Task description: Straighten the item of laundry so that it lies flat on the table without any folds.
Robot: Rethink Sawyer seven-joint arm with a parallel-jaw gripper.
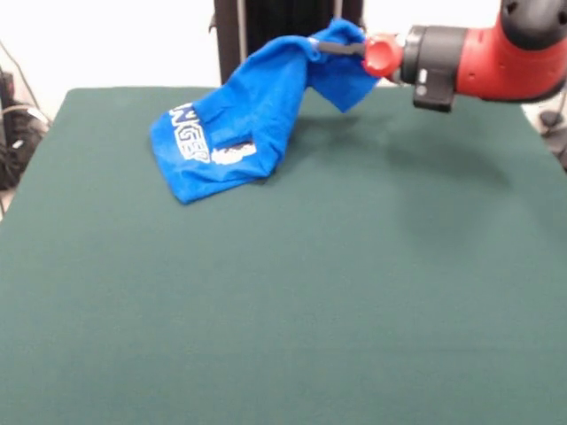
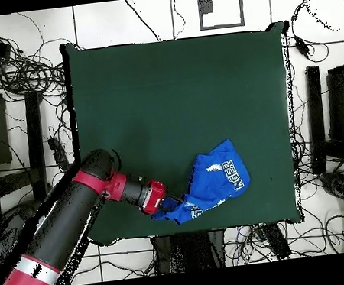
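Observation:
The bright blue item of laundry [image 1: 239, 124] is crumpled and folded at the far side of the dark green table [image 1: 283, 301], with white lettering and a white label patch facing the front camera. My gripper [image 1: 326, 47] is shut on its upper right edge and holds that part lifted off the table, while the lower part rests on the cloth. In the overhead view the garment [image 2: 214, 181] lies near the table's [image 2: 177, 94] bottom edge, and my gripper [image 2: 169, 206] grips its left end.
The red and black arm [image 1: 478, 57] reaches in from the right in the front view, and from the lower left in the overhead view [image 2: 76, 221]. Cables and dark frames surround the table on the floor.

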